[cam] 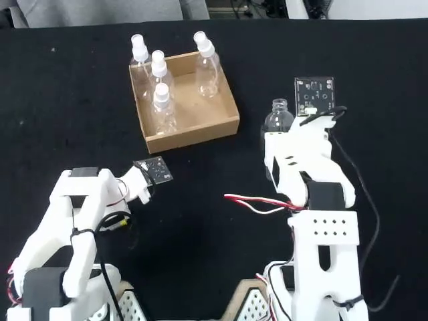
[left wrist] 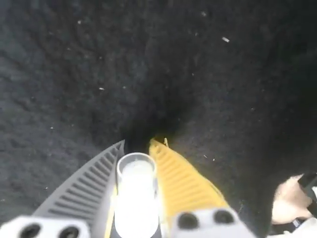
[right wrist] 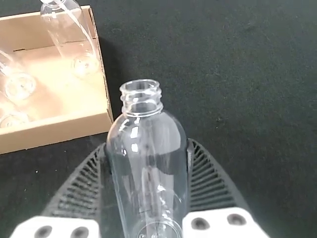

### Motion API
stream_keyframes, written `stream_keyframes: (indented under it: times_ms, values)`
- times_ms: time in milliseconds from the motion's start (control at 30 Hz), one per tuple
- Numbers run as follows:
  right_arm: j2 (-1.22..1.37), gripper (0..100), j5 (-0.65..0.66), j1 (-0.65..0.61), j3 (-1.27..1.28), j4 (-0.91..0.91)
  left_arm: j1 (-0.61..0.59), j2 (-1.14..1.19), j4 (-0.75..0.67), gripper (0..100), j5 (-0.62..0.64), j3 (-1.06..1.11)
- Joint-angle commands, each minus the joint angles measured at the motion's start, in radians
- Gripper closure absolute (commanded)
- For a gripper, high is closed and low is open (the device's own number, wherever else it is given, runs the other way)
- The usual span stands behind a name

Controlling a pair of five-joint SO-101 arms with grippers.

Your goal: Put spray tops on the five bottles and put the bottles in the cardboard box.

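A clear bottle (right wrist: 147, 171) with a bare threaded neck stands upright between the fingers of my right gripper (right wrist: 148, 146), which is shut on its body. From above, that bottle (cam: 277, 119) is to the right of the cardboard box (cam: 194, 131). Several bottles with white spray tops stand in the box, one at its back right corner (cam: 207, 67) and one near the front (cam: 163, 107). My left gripper (left wrist: 136, 146) is shut on a white spray top (left wrist: 135, 186) and hangs low over the black cloth. The left arm (cam: 87, 194) is in front of the box.
Black cloth (cam: 200, 227) covers the table. Red and white wires (cam: 257, 204) hang beside the right arm. The box's near wall (right wrist: 54, 128) lies close to the held bottle. A person's grey clothing shows beyond the far edge.
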Motion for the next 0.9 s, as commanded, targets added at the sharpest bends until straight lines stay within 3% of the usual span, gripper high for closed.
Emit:
stream_keyframes:
  times_ms: [0, 167, 333, 600, 867]
  values:
    - [-0.035, 96.6, 0.011, 0.020, -0.010, -0.029, -0.012, -0.015, 0.006, 94, 0.012, -0.051]
    - [-0.035, 96.6, 0.011, 0.020, -0.010, -0.029, -0.056, -0.015, 0.186, 77, 0.084, -0.203]
    - [-0.035, 96.6, 0.011, 0.020, -0.010, -0.029, -0.079, -0.005, 0.247, 81, 0.052, -0.275]
    - [-0.035, 96.6, 0.011, 0.020, -0.010, -0.029, -0.074, -0.003, 0.241, 82, 0.031, -0.213]
    - [-0.035, 96.6, 0.011, 0.020, -0.010, -0.029, -0.071, -0.003, 0.107, 82, 0.038, -0.120]
